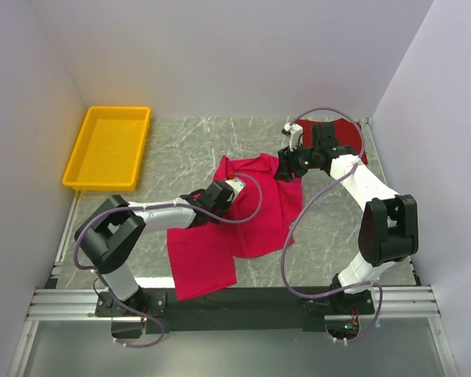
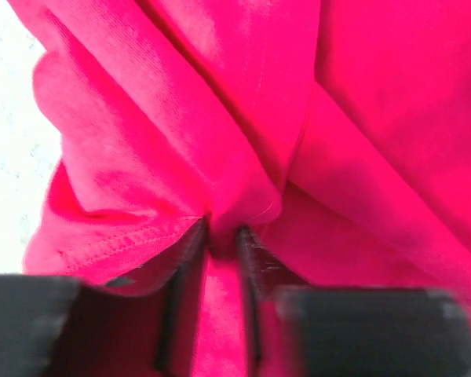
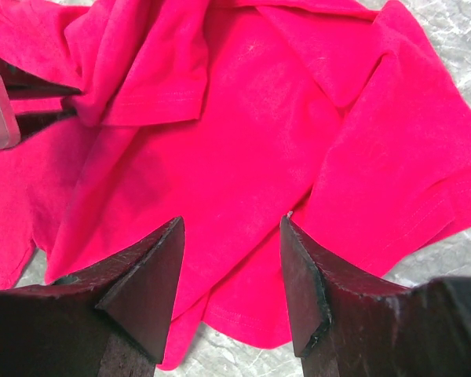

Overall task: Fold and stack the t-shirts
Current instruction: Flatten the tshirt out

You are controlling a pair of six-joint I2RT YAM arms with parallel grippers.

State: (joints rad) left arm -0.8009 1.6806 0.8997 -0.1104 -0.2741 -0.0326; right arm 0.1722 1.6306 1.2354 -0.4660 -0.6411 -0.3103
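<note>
Crimson-pink t-shirt [image 2: 180,118] pinched inside the left gripper [image 2: 222,234]

From my station, the overhead view was evenly lit by soft light from above. There was a patch of glare on the grey marbled desk's front edge, and faint shadows along the near edge of the yellow plastic tray [image 1: 110,149] and under the arms. The left wrist view was poor. The bright crimson-pink cloth t-shirt [image 2: 220,110] was oversaturated and its folds smeared, the left gripper [image 2: 222,234] and its black fingers [image 2: 190,263] were out of focus, and the desk at that picture's left edge burnt to white. The right wrist view was sharper, with hems and weave reading clearly, though the right gripper [image 3: 231,228] sat in deep shadow.
</note>
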